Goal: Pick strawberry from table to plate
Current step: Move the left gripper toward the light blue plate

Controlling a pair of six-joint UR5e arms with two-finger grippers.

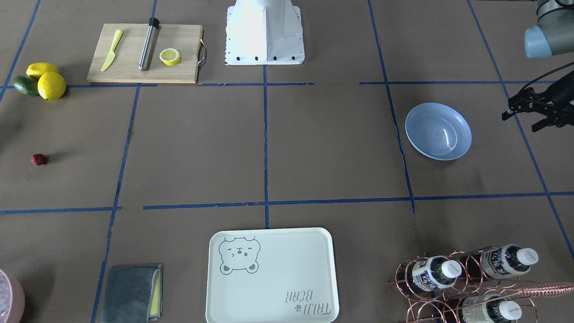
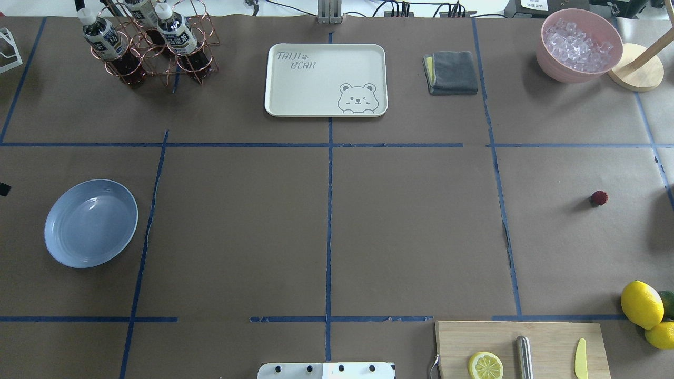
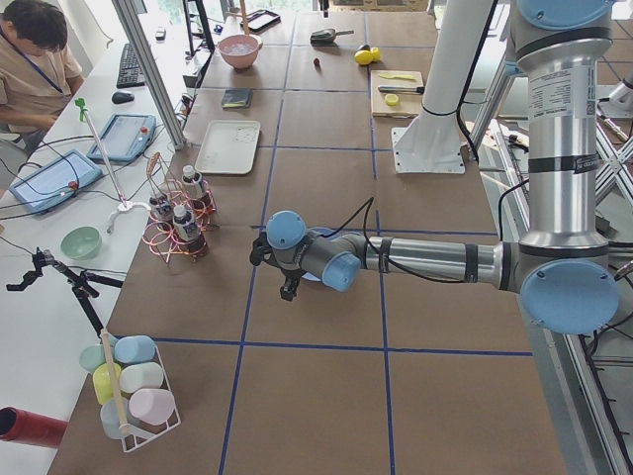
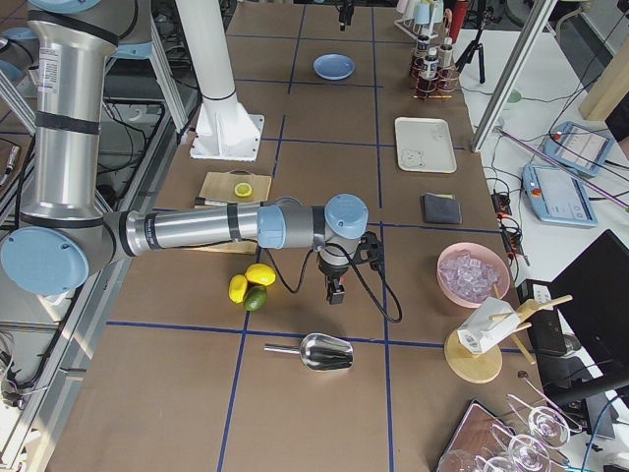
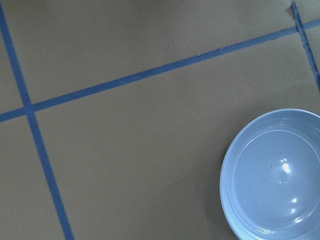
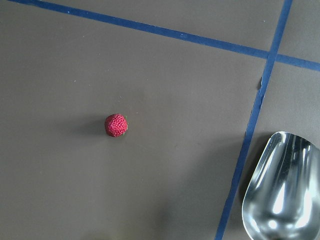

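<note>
Cream bear tray point(image 1: 269, 278) sat closest to the front-facing camera, with a folded grey cloth point(image 1: 130, 294) to one side and a copper rack of bottles point(image 1: 471, 282) to the other. Strawberry point(image 1: 38, 159) lay on the bare table point(image 1: 202, 143), alone in a taped square on the robot's right side, apart from the two lemons point(image 1: 45, 78) and the avocado point(image 1: 24, 85) bunched together near the end of the cutting board point(image 1: 130, 67). A yellow knife, a metal bar and a lemon slice lay on that board. Plate point(image 1: 438, 131) sat on the robot's left side, well apart from the strawberry, with the whole centre of the table between them. Left tool point(image 1: 519, 123) hung above the table near the plate, on its outer side, touching neither; its fingers looked apart in the front-facing view. Right tool point(image 4: 335, 292) showed only from the right-end camera, pointing down over the table near the lemons, its fingers apart. Right wrist camera looked straight down on the strawberry, with a shiny metal scoop point(image 6: 280, 190) in the frame corner, across a blue tape line from the berry. Pink bowl of ice point(image 2: 579, 45) stood at the far edge, beyond the strawberry.
</note>
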